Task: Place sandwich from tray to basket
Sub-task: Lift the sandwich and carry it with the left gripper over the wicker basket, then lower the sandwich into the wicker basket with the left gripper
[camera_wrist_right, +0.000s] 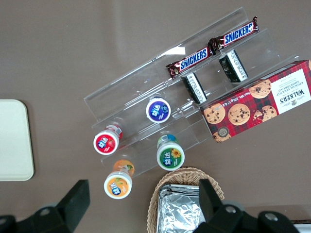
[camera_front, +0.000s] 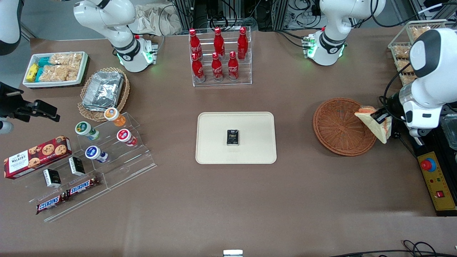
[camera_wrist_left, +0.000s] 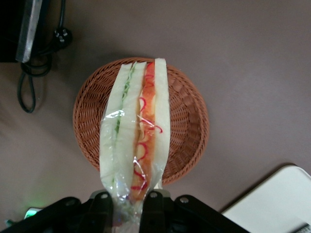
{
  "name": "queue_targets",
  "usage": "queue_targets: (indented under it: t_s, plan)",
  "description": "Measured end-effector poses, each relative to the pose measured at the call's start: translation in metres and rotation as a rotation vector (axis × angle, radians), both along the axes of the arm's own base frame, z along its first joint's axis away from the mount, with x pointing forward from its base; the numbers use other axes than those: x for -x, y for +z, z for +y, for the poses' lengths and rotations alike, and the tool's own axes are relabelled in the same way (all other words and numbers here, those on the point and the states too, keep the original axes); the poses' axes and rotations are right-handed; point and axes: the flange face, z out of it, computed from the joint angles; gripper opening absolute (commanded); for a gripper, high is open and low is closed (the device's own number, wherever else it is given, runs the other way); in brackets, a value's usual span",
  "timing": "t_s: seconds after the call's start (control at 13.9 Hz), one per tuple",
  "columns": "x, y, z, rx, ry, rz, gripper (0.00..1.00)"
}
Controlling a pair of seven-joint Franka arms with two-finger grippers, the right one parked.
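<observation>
The gripper [camera_front: 381, 117] is closed on the clear-wrapped end of the sandwich [camera_front: 375, 125], toward the working arm's end of the table. The round wicker basket [camera_front: 335, 132] is right by it: in the wrist view the sandwich covers its middle, in the front view only its rim. How high the sandwich hangs, I can't tell. Nearer the front camera than the gripper is a yellow control panel [camera_front: 441, 200]; farther from that camera, a wire rack [camera_front: 394, 43] of wrapped bread.
</observation>
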Motion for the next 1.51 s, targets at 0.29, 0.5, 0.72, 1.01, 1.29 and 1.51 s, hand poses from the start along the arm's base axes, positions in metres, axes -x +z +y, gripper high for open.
queue_targets:
  t_s: [0.29, 0.5, 0.72, 1.01, 1.29, 1.51]
  plan:
    - [0.024, -0.047, 0.0, 0.006, 0.001, 0.006, 0.0]
    - [0.033, -0.075, 0.0, 0.006, 0.001, 0.003, 0.0]
    - [0.038, -0.108, -0.002, 0.017, 0.018, 0.006, 0.0]
    - [0.036, -0.144, -0.003, 0.019, 0.037, 0.013, 0.0]
    - [0.046, -0.173, -0.006, 0.03, 0.058, -0.012, 0.0]
    - [0.047, -0.186, -0.009, 0.027, 0.058, -0.007, 0.44]
